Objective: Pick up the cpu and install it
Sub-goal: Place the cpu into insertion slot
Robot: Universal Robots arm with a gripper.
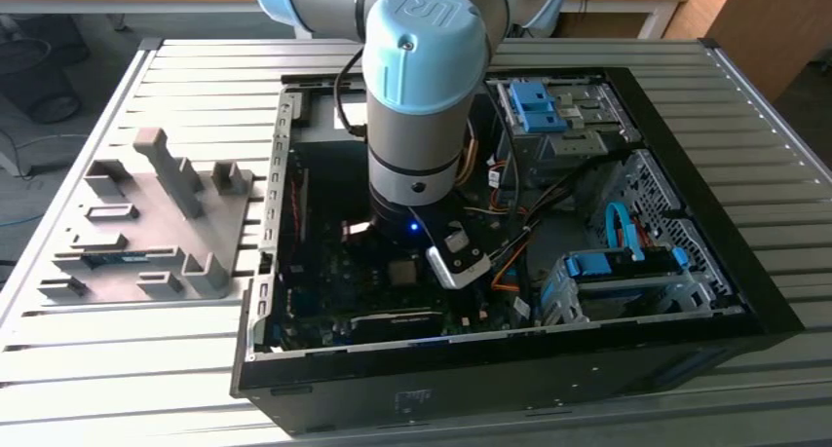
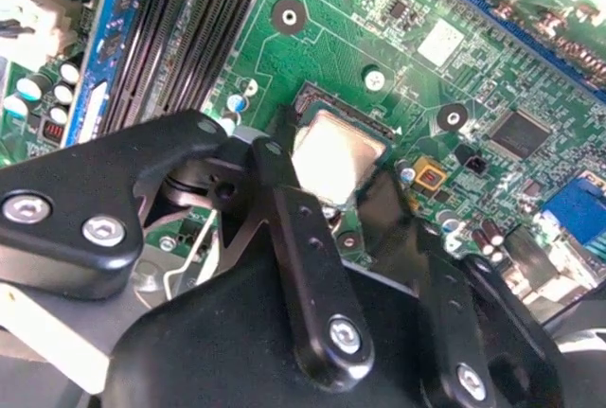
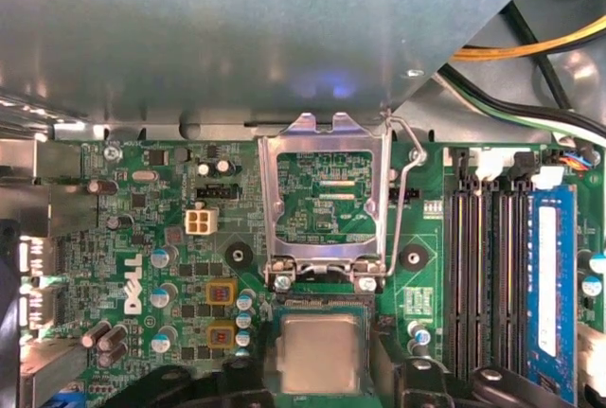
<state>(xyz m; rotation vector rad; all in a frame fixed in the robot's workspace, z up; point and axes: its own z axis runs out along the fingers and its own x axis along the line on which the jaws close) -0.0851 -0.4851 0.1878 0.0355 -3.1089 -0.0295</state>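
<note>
The gripper (image 2: 333, 181) holds the cpu (image 2: 329, 148) with its fingers (image 2: 284, 209) narrow against two sides, low in the socket (image 2: 350, 115). Just beyond the socket, the load plate (image 3: 327, 195) stands open. Placement looks nearly done, though the cpu is not yet released or clamped.

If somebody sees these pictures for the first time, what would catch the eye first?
The big robot arm reaches into the open computer case in the exterior view. In both wrist views, the silver cpu sits on the green motherboard, with the gripper right at it.
</note>
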